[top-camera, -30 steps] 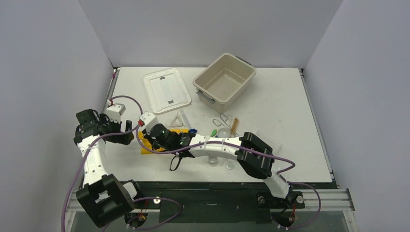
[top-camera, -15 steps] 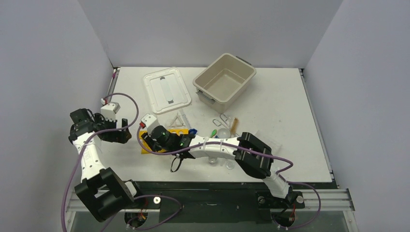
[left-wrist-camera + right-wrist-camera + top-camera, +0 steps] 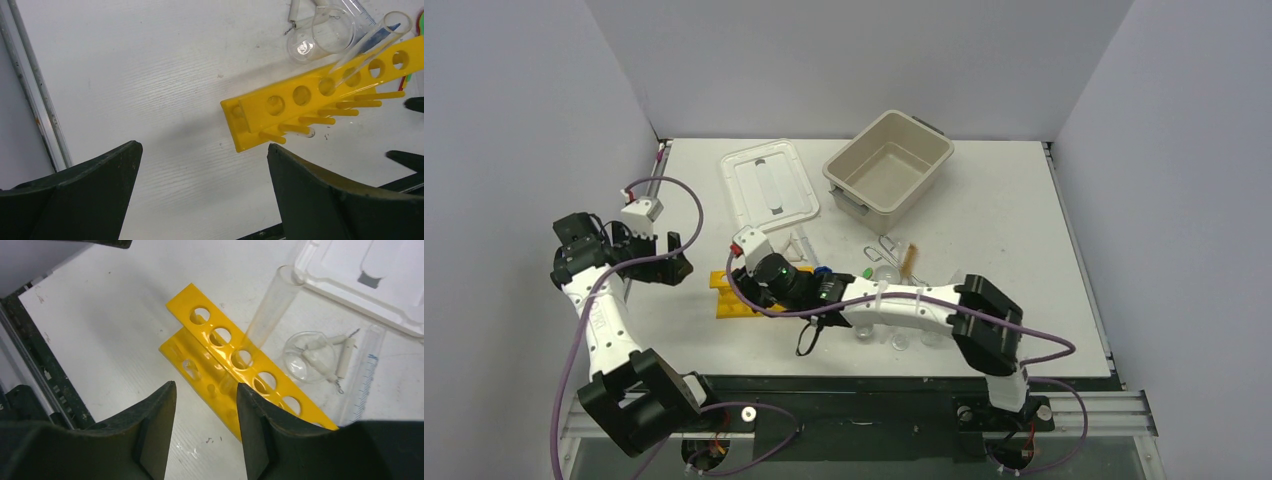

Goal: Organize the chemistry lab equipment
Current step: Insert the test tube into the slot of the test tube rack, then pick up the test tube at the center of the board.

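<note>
The yellow holed tube rack (image 3: 730, 299) lies on the table between my two arms. A clear test tube (image 3: 270, 306) leans in one of its middle holes, free of both grippers; the same test tube (image 3: 369, 42) shows in the left wrist view. My right gripper (image 3: 206, 386) hovers open just above the rack (image 3: 235, 371), nothing between its fingers. My left gripper (image 3: 202, 146) is wide open over bare table, left of the rack (image 3: 305, 107) and apart from it. A glass dish (image 3: 304, 361) with white-sleeved wire pieces and a graduated tube (image 3: 364, 374) lie behind the rack.
The beige tub (image 3: 921, 143) stands at the back centre, with the white lid (image 3: 769, 186) to its left. Metal tongs (image 3: 886, 246), a brush (image 3: 909, 260) and small clear beakers (image 3: 864, 331) lie around the right forearm. The table's left edge rail (image 3: 30, 95) is close to my left gripper.
My right gripper has opened and let go of the test tube, which now stands in the rack. My left gripper has opened fully and risen a little.
</note>
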